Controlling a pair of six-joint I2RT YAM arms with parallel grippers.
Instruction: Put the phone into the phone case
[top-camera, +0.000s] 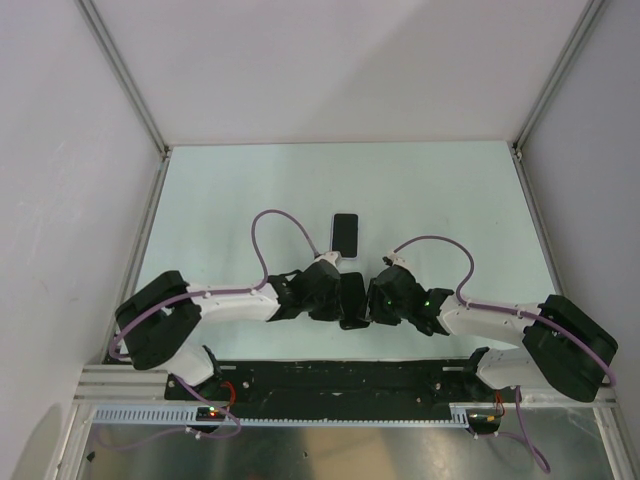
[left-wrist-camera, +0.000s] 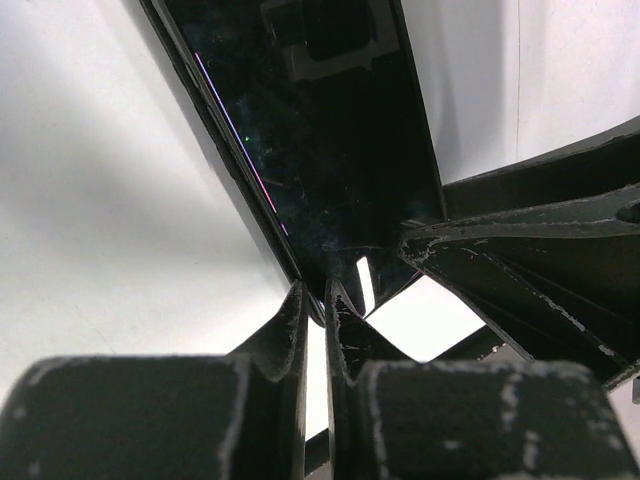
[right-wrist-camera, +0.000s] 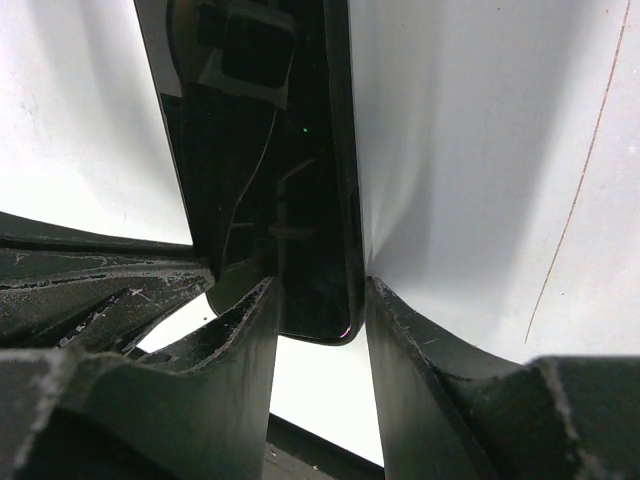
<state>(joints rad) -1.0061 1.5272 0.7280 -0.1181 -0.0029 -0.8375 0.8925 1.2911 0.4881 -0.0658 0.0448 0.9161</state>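
A black glossy phone is between both grippers above the table's near middle. My left gripper pinches its lower edge; in the left wrist view the gripper has its jaws almost together on the phone. My right gripper is part open at the same phone's right edge. In the right wrist view the gripper has one finger over the phone's face and the other just outside its right edge. A flat black rectangle, apparently the phone case, lies on the table just beyond the grippers.
The white table is enclosed by white walls with aluminium posts at the far corners. A black rail runs along the near edge between the arm bases. Purple cables loop above both wrists.
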